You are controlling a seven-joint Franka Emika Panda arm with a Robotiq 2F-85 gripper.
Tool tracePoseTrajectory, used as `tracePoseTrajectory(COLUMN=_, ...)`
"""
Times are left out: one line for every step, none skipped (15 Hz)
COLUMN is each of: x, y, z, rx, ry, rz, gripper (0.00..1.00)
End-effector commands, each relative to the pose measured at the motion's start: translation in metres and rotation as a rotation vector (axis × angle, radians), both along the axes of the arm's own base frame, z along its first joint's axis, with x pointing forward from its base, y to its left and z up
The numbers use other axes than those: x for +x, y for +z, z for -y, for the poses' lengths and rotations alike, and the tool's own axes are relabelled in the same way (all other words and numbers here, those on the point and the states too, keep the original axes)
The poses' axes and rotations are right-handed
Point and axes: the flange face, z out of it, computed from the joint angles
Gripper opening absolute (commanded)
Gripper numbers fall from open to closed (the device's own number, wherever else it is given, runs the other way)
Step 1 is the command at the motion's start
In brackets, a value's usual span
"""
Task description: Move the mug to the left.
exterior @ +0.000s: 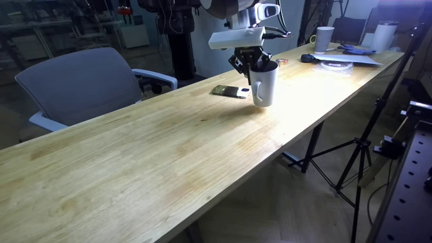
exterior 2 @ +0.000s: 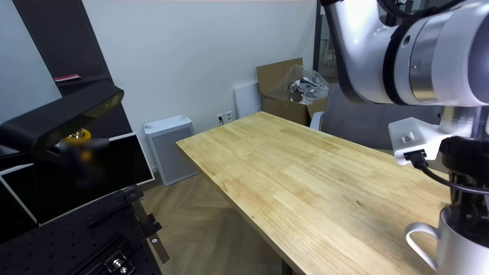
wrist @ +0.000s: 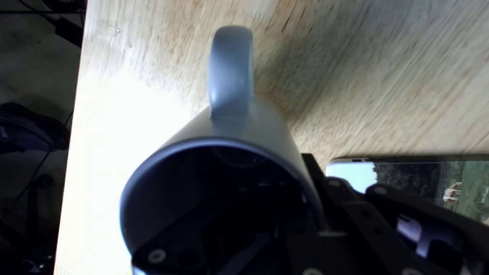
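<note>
While the mug [exterior: 267, 88] hangs by its wall from the gripper [exterior: 254, 72], the step in hand reads as the carry, the set-down not yet done.

Mug, one: plain, grey-white, close to upright, just beside the pale end of the phone [exterior: 229, 91]. Handle [wrist: 231, 70] pointing out roughly square to the phone's length. A shadow [exterior: 244, 111] falls by its foot, in front of the phone; I take the base to be a little off the table [exterior: 135, 158].

Next move, as I judge it: a level sideways carry, then lowering until the base sits flat, and only then spreading the fingers. Whose left is meant I cannot tell. Should the path cross the phone, more height is called for, the base riding low.

Gripper, one: clamped, by my reading, over the mug's wall on the phone side; one finger down inside, the outer finger [exterior: 249, 78] between mug and phone. The inner contact is lost in darkness, so the grasp is judged from how the mug hangs.

Arm [exterior 2: 363, 49], one: reaching over from above, wrist higher than the phone, fingers directed down beside its pale end.
</note>
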Motion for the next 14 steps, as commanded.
tracePoseTrajectory(x=0.011, y=0.023, z=-0.011, rx=0.001, ry=-0.033, rz=0.038, gripper=0.02)
tracePoseTrajectory(x=0.014, y=0.026, z=-0.017, rx=0.016, ry=-0.025, rz=0.034, gripper=0.02)
tracePoseTrajectory(x=0.016, y=0.029, z=-0.022, rx=0.035, ry=-0.018, rz=0.028, gripper=0.02)
tracePoseTrajectory(x=0.018, y=0.030, z=-0.029, rx=0.051, ry=-0.013, rz=0.021, gripper=0.02)
tracePoseTrajectory(x=0.020, y=0.031, z=-0.036, rx=0.065, ry=-0.008, rz=0.014, gripper=0.02)
tracePoseTrajectory(x=0.023, y=0.032, z=-0.042, rx=0.075, ry=-0.002, rz=0.008, gripper=0.02)
tracePoseTrajectory(x=0.026, y=0.033, z=-0.047, rx=0.084, ry=0.000, rz=0.004, gripper=0.02)
tracePoseTrajectory(x=0.029, y=0.035, z=-0.053, rx=0.094, ry=0.001, rz=0.002, gripper=0.02)
tracePoseTrajectory(x=0.032, y=0.035, z=-0.059, rx=0.100, ry=0.005, rz=0.001, gripper=0.02)
tracePoseTrajectory(x=0.035, y=0.036, z=-0.064, rx=0.103, ry=0.009, rz=0.003, gripper=0.02)
tracePoseTrajectory(x=0.039, y=0.037, z=-0.069, rx=0.106, ry=0.013, rz=0.004, gripper=0.02)
tracePoseTrajectory(x=0.042, y=0.038, z=-0.073, rx=0.111, ry=0.018, rz=0.006, gripper=0.02)
tracePoseTrajectory(x=0.045, y=0.038, z=-0.078, rx=0.116, ry=0.023, rz=0.006, gripper=0.02)
tracePoseTrajectory(x=0.048, y=0.038, z=-0.083, rx=0.121, ry=0.026, rz=0.004, gripper=0.02)
